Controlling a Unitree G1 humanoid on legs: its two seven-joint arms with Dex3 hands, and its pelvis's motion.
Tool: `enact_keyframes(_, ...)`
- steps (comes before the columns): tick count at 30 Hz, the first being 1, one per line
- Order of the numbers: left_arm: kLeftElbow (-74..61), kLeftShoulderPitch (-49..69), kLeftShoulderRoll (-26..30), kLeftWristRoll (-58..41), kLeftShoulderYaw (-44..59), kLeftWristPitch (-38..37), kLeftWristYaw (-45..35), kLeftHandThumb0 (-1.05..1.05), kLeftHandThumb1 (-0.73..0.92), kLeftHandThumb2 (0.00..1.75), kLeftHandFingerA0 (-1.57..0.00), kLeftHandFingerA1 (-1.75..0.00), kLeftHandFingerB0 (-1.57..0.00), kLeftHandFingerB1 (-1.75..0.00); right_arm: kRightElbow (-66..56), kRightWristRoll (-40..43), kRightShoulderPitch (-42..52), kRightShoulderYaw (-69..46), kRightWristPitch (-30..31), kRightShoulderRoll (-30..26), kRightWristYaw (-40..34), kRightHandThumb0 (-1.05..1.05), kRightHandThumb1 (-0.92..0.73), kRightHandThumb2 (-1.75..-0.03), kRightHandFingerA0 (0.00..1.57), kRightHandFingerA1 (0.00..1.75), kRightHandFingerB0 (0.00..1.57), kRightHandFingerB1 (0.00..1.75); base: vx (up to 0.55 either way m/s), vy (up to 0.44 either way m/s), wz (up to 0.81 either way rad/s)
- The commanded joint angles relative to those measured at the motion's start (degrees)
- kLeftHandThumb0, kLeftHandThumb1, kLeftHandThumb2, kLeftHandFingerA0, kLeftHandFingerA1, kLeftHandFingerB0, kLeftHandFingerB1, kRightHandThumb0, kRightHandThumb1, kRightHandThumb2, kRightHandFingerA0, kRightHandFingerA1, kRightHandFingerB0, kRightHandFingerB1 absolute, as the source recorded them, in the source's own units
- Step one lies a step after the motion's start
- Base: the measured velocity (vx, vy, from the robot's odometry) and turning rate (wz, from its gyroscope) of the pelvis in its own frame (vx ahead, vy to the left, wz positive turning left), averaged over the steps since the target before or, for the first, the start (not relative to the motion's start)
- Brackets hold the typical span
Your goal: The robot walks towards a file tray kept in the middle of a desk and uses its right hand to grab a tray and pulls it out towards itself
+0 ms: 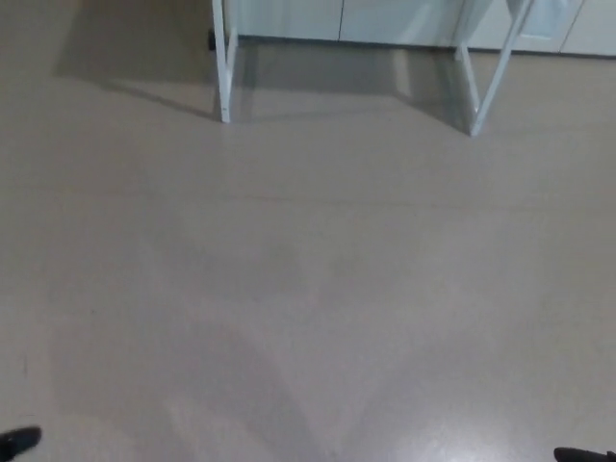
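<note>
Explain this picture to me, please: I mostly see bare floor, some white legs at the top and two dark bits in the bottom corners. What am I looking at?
The picture comes from a camera on a humanoid robot's head, looking down and ahead. Most of it is plain beige floor. At the top stand the white desk legs, one pair on the left and one on the right; the desktop and the file tray the robot is meant to pull are out of view above. The dark bits are slivers of its black hands: the left hand in the bottom left corner, the right hand in the bottom right. Too little shows to tell whether they are open or closed, and nothing can be seen in them.
</note>
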Motion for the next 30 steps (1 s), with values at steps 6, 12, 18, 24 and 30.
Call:
enact_keyframes(6,-1.4,1.49,0.46,0.44,-1.74,-2.56,0.41,-0.39,0.25,0.91,-0.37,-0.74,-0.26,-0.65,0.63,-1.07,-0.42,0.53,-3.13,-1.45,-0.74,-0.24,-0.47,-0.54,0.61,0.62,0.39,0.52,0.23,0.042,0.1)
enact_keyframes(12,-1.57,1.67,0.55,0.93,-2.81,-3.43,1.19,-0.4,0.22,0.91,-0.39,-0.76,-0.28,-0.66,-0.74,-2.4,-0.04,1.44,-1.83,-1.98,-1.3,-0.27,-0.47,-0.55,0.61,0.61,0.4,0.5,0.29,-0.117,0.17)
enact_keyframes(18,-1.65,2.24,0.79,1.93,-4.3,-4.34,2.05,-0.42,0.24,0.9,-0.4,-0.74,-0.3,-0.65,-0.14,-2.95,-0.28,2.21,-2.27,-2.57,-1.51,-0.27,-0.46,-0.54,0.62,0.6,0.41,0.5,0.36,-0.235,0.2)
enact_keyframes(24,-2.0,2.74,0.23,1.26,-4.73,-5.18,2.18,-0.42,0.23,0.9,-0.41,-0.75,-0.31,-0.66,0.41,-3.26,-0.65,2.91,-2.61,-3.03,-1.58,-0.26,-0.46,-0.54,0.61,0.59,0.4,0.5,0.29,0.05,-0.15)
enact_keyframes(30,-4.61,4.46,-1.38,2.02,-6.37,-4.58,3.3,-0.41,0.23,0.88,-0.43,-0.73,-0.33,-0.64,-1.52,-3.8,0.84,3.46,-2.47,-3.49,-2.01,-0.25,-0.46,-0.54,0.62,0.6,0.41,0.51,0.31,0.174,-0.26)
